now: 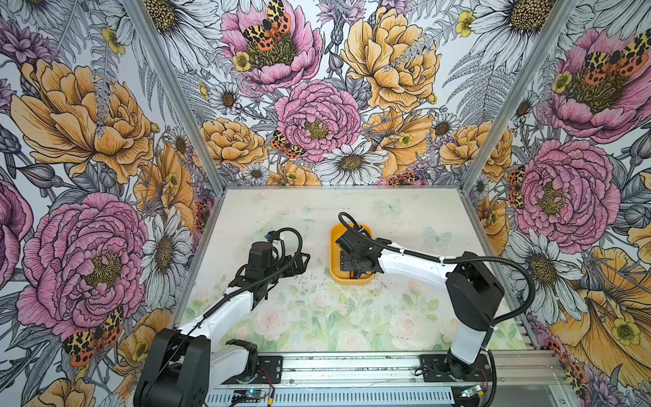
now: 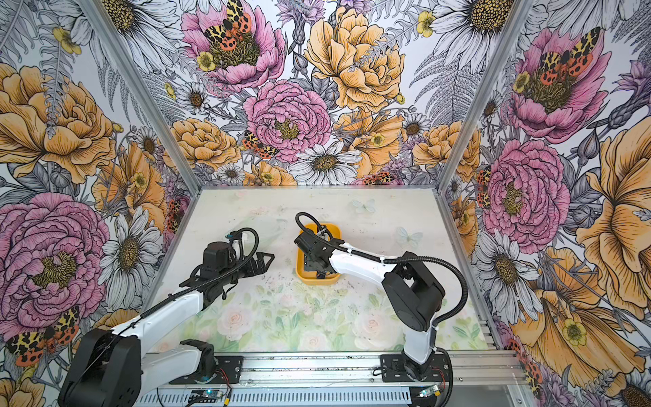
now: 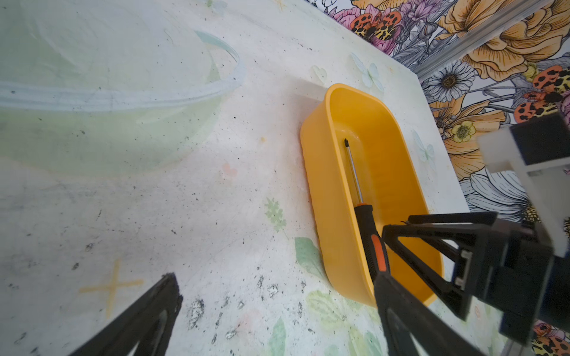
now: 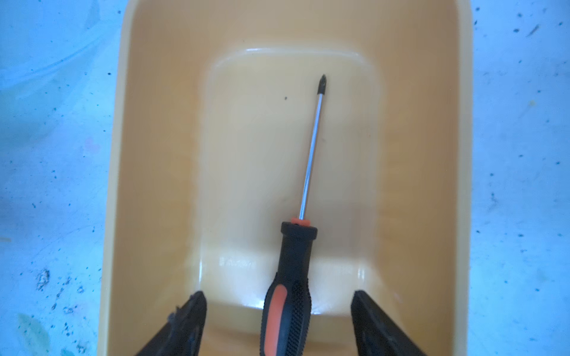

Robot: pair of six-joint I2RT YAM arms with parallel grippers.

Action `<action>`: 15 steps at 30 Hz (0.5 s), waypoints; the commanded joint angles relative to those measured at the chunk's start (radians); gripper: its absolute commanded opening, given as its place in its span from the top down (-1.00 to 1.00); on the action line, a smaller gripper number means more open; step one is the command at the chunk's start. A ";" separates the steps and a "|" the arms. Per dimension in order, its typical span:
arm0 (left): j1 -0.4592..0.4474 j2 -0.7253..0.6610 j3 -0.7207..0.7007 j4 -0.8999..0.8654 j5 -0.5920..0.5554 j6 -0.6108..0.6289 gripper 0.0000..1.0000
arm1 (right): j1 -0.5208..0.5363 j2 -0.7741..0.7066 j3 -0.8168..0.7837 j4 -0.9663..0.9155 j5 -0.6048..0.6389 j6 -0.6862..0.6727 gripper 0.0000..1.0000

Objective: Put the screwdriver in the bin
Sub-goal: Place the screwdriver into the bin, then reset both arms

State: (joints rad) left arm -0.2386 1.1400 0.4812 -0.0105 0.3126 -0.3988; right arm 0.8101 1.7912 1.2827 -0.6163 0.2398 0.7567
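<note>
Viewed from my console: in the right wrist view the screwdriver (image 4: 296, 262) loses its handle butt past the frame edge, as do the fingers of the right pincer (image 4: 277, 297). In the left wrist view a finger of the left pincer (image 3: 276, 276) covers that butt. In both top views the right arm (image 1: 405, 263) masks most of the bin (image 1: 332, 246).

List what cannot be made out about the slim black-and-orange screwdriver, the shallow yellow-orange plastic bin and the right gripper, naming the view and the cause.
- Butt of the screwdriver: cut off by the right wrist view's edge.
- Inside of the bin: mostly covered by the right arm in both top views.
- right gripper: its fingers are mostly hidden under its own wrist in both top views.
</note>
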 commanded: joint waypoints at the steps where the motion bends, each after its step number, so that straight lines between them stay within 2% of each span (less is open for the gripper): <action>1: -0.008 -0.019 0.048 -0.033 -0.030 0.049 -0.98 | -0.026 -0.082 0.033 -0.013 -0.074 -0.259 -0.51; 6: -0.006 -0.021 0.102 -0.060 -0.082 0.106 -0.98 | -0.058 -0.198 -0.047 0.010 -0.094 -0.654 -0.49; 9: -0.007 -0.028 0.131 -0.049 -0.119 0.156 -0.98 | -0.111 -0.296 -0.157 0.113 -0.115 -0.811 -0.50; 15: 0.016 -0.032 0.197 -0.047 -0.232 0.260 -0.98 | -0.333 -0.432 -0.334 0.336 -0.171 -0.826 -0.50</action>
State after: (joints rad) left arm -0.2363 1.1213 0.6281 -0.0563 0.1715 -0.2230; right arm 0.5529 1.3991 1.0035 -0.4328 0.0944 0.0097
